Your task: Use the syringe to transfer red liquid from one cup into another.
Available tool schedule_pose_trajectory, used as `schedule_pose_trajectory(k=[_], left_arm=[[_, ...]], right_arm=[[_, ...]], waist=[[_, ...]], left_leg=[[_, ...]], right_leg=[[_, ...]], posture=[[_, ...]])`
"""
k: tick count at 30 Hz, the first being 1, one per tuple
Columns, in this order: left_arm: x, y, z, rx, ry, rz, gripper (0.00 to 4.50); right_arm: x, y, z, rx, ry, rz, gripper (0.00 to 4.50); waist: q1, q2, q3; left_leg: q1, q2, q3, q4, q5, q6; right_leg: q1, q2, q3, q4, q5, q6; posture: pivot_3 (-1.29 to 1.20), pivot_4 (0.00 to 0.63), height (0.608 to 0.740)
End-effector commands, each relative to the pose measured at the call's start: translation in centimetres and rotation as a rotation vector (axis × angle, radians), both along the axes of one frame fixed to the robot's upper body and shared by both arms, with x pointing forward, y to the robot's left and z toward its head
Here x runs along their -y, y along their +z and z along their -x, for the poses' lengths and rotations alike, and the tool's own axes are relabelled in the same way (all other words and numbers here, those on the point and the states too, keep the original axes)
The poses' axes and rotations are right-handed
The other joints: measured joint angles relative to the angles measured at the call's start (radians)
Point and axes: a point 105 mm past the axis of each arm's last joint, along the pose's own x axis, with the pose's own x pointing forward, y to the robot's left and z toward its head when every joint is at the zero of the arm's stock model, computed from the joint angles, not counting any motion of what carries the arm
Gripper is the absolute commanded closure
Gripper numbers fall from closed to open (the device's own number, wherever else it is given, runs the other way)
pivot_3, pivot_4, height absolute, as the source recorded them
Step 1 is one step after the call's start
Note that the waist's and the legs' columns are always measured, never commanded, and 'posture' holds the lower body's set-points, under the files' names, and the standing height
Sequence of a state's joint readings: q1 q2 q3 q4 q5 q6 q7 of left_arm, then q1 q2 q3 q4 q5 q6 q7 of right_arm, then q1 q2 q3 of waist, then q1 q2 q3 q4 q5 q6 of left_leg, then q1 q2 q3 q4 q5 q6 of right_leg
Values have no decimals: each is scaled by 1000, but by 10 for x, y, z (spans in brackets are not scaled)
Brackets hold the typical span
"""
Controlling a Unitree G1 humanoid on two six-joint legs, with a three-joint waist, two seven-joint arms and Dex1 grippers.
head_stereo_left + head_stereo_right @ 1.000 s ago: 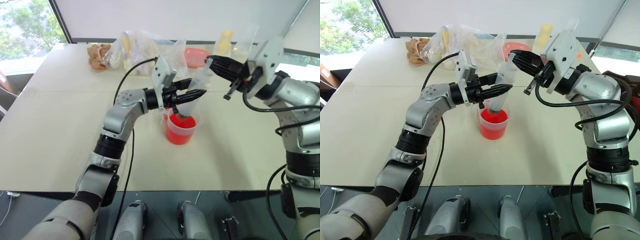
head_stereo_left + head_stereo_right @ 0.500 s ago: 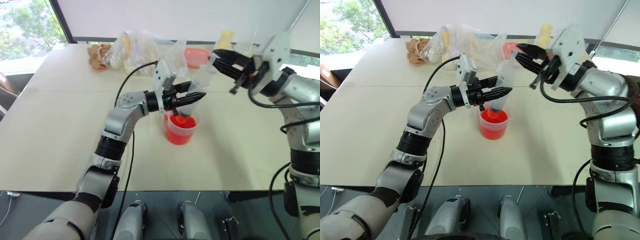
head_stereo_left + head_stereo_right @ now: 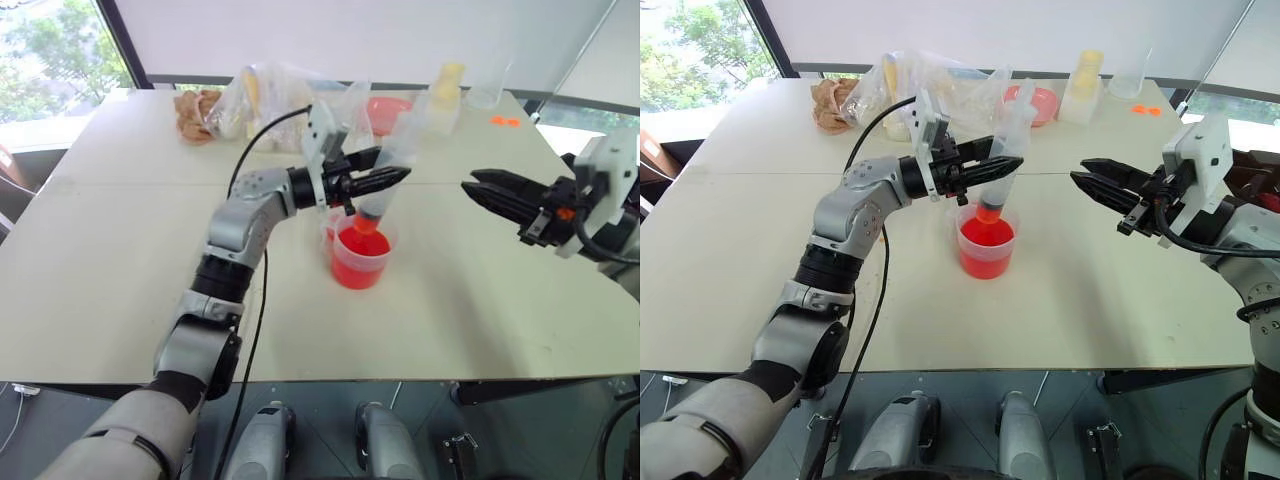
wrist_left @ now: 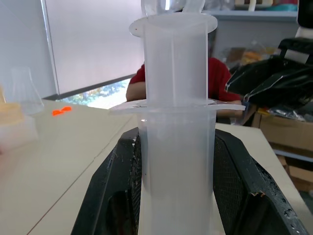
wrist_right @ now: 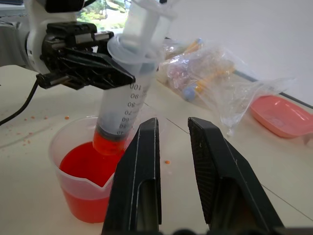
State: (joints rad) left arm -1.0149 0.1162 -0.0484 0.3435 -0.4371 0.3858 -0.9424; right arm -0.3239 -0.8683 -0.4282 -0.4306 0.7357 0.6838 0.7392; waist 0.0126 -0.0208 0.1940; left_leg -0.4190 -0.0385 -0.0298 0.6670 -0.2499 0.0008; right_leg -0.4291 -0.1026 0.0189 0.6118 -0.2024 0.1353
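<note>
Left pincer (image 3: 385,181) stayed clamped on the syringe (image 3: 393,172), tip down in the red liquid (image 3: 362,248) in the measuring cup (image 3: 361,256), mid-table. Right pincer (image 3: 1092,181) had let go of the plunger and pulled back toward the table's right edge, fingers slightly apart, empty. Left wrist view showed the barrel (image 4: 177,161) pinched between the fingers (image 4: 117,196). Right wrist view showed red only at the syringe's tip (image 5: 108,144), so the draw looked barely done.
</note>
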Motion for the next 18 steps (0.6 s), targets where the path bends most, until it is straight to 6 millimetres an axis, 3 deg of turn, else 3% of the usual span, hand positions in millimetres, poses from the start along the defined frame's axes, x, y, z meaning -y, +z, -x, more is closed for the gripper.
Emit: schedule_pose_trajectory(k=[1,5,9,18], left_arm=[[-4,70,-4,33,26,116,3100],[-12,90,-24,67,128,96,3100],[-19,94,-37,87,165,125,3100],[-8,40,-51,123,173,2,3100]], right_arm=[[2,15,0,78,-17,8,3566],[6,21,-7,124,-49,-15,3566],[9,29,-14,197,-94,-23,3566],[-6,53,-46,391,-138,-28,3566]], waist=[[1,0,0],[-1,0,0],[-3,0,0],[-1,0,0]], left_leg=[[-1,0,0,1,0,0],[0,-2,0,0,0,0],[2,-2,1,0,0,0],[1,-2,4,-1,0,0]], right_leg=[[0,0,0,0,0,0],[1,0,0,-1,0,1],[2,1,0,0,0,1],[1,1,0,-1,0,1]], posture=[[0,150,737],[0,150,737],[0,150,737],[0,150,737]])
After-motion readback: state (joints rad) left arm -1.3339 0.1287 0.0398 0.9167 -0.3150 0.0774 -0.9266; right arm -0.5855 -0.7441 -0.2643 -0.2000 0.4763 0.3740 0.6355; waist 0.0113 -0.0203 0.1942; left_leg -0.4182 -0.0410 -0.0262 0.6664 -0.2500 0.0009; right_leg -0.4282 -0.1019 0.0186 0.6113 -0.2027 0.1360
